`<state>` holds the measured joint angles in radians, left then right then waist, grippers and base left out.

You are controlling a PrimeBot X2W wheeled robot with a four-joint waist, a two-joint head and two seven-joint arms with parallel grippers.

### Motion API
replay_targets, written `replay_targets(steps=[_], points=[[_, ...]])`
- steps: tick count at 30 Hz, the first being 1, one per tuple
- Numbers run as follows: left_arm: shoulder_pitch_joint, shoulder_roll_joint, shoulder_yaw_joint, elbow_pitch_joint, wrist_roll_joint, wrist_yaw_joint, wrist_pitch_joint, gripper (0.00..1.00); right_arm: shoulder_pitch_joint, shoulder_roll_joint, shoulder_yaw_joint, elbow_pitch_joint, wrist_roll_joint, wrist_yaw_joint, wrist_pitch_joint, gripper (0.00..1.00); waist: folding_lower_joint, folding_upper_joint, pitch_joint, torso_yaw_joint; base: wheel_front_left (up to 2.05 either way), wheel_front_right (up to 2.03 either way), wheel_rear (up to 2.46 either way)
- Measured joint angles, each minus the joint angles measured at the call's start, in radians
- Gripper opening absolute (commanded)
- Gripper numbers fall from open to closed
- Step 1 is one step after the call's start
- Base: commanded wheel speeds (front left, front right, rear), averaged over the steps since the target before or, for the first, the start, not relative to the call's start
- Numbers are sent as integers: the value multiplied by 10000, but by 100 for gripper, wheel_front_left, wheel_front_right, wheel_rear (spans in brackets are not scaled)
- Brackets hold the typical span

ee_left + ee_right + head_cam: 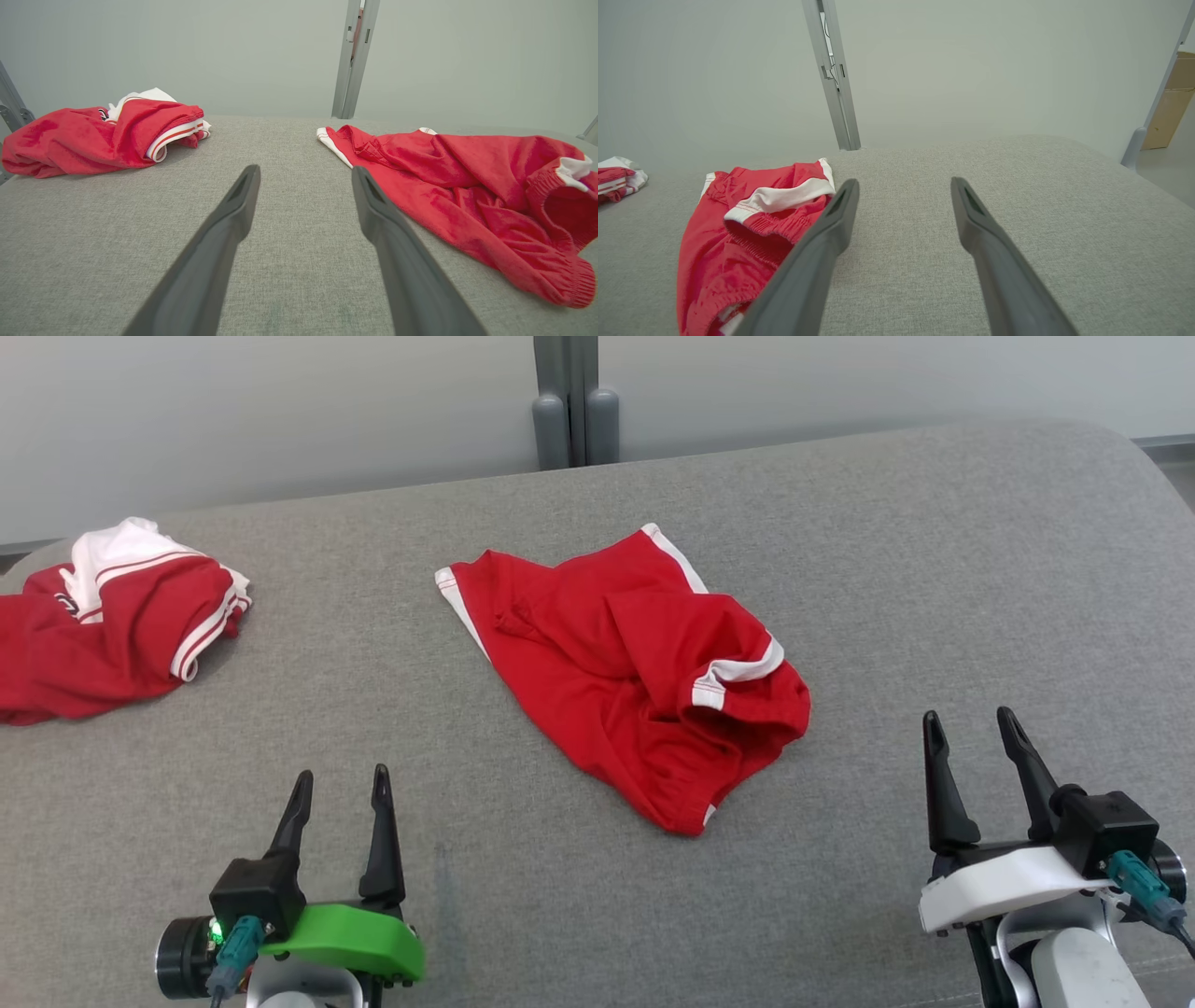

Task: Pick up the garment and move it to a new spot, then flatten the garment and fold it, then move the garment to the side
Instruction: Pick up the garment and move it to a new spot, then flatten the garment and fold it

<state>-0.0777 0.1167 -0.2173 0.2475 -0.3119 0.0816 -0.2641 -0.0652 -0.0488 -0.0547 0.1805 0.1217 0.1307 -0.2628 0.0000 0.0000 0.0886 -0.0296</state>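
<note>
Crumpled red garment (pixel 635 663) with white trim, mid-surface on grey fabric.

We see red shorts (pixel 635 672) with white stripes; a red-white garment (pixel 103 621) at left; grey surface (pixel 934 569).

A crumpled red-and-white garment (pixel 103 644) is lying at the far left of the grey fabric surface (pixel 934 569), while a grey post (pixel 576 420) is standing against the pale wall (pixel 233 420) behind it.
</note>
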Motion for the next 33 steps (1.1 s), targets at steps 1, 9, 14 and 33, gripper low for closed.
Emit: replay_targets(steps=[1, 9, 14, 33], points=[[33, -54, 86, 4, 65, -48, 0, 100, 7, 0, 8, 19, 2, 0, 0, 100, 0, 0, -23, 14, 0, 0, 0], [95, -370, 550, 90, 556, -474, -2, 100, 21, 0, 77, 146, 15, 0, 0, 100, 0, 0, -100, 117, 0, 0, 0], [97, -476, 748, 153, 729, -635, 0, 100, 18, 0, 88, 182, 17, 0, 0, 100, 0, 1, -63, 140, 0, 0, 0], [87, -650, 1024, 259, 963, -905, 0, 100, -1, -2, 56, 194, -4, 0, 0, 100, 0, 0, 2, 327, 0, 0, 0]])
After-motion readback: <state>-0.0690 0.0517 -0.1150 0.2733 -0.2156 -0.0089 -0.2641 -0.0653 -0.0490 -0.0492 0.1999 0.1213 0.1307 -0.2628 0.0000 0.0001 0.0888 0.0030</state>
